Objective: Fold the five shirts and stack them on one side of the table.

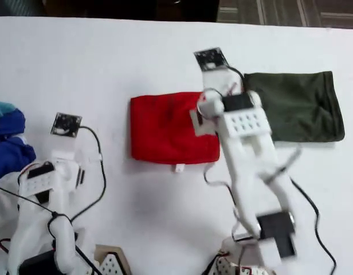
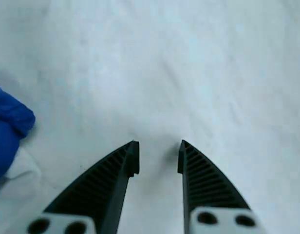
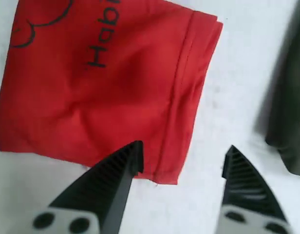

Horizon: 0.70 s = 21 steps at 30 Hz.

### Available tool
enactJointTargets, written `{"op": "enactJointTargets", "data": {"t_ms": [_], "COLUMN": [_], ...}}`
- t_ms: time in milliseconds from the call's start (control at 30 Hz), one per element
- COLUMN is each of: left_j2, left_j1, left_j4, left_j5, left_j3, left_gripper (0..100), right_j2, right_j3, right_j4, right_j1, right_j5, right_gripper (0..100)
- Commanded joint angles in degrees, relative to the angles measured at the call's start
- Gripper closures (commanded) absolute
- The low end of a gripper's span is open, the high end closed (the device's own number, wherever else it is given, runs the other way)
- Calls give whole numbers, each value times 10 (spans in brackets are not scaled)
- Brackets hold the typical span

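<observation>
Its fingers spread wide over the red shirt's right edge, the right gripper needed, I reckoned, to pinch every layer.

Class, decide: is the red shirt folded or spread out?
Folded: the red shirt lies as a compact rectangle, no sleeves sticking out.

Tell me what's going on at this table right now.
Two robot arms are working through shirts. The right gripper hangs with fingers open over the edge of a folded red shirt, which lies beside a folded dark green shirt, a strip of table between them. The left gripper, also open, hovers above bare table near bunched blue cloth. The folded two are not stacked yet.
</observation>
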Motion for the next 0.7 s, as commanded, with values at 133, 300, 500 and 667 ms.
{"op": "enactJointTargets", "data": {"t_ms": [133, 300, 500, 667], "left_j2": [-14, -18, -18, -18], "left_j1": [-7, -7, -6, -6], "left_j4": [-21, -24, -25, -25], "left_j5": [3, 3, 3, 3], "left_j3": [5, 16, 17, 17], "left_gripper": [846, 846, 846, 846], "right_j2": [214, 327, 430, 506], "right_j3": [-251, -388, -524, -597], "right_j4": [92, 154, 200, 202], "right_j1": [-25, -30, -21, -9], "right_j5": [-98, -124, -123, -123], "right_gripper": [704, 704, 704, 704]}}
